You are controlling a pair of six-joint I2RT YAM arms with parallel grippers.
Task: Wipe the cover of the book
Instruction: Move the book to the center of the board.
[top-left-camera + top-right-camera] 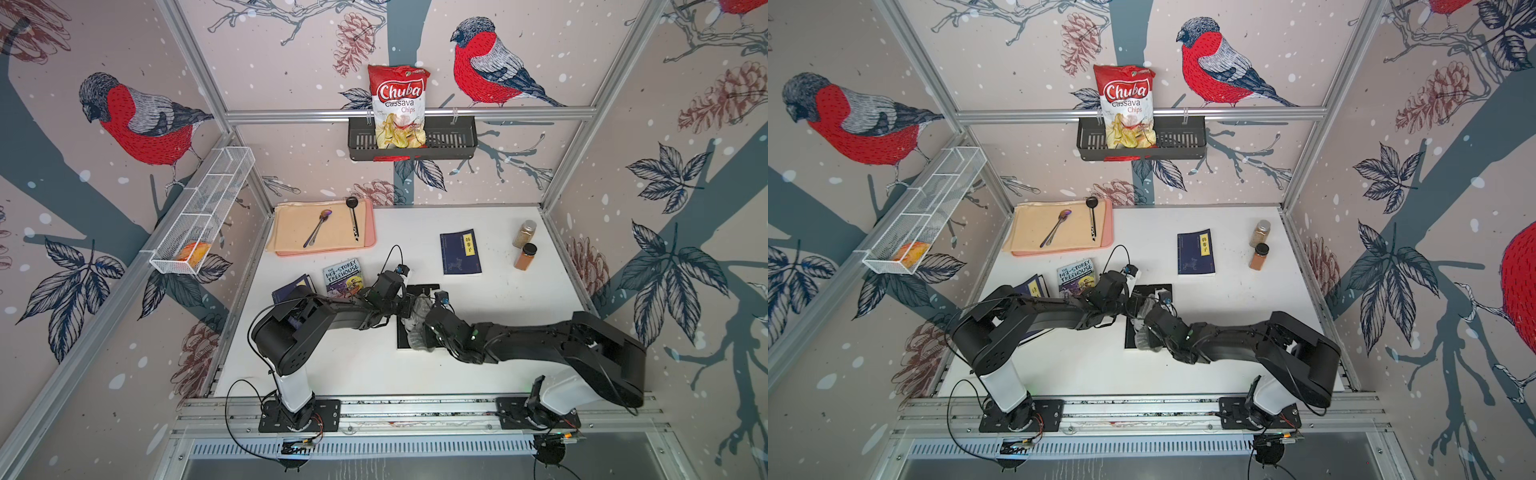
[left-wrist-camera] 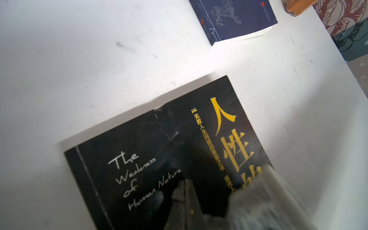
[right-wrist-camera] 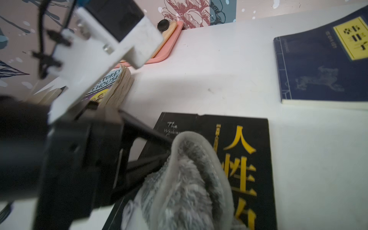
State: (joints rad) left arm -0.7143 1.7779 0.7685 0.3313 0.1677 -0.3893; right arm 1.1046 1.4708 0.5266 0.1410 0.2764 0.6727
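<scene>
The black book (image 3: 260, 143) lies flat, cover up, near the middle of the white table (image 1: 498, 316), between the two arms. A grey cloth (image 3: 185, 179) rests bunched on its cover. The right gripper (image 1: 428, 328) is clamped on this cloth. The left gripper (image 2: 185, 187) is fully closed on nothing, its tips on the cover just beside the cloth. A navy book (image 1: 460, 252) lies further back, well apart; a Treehouse paperback (image 1: 343, 276) lies to the left.
</scene>
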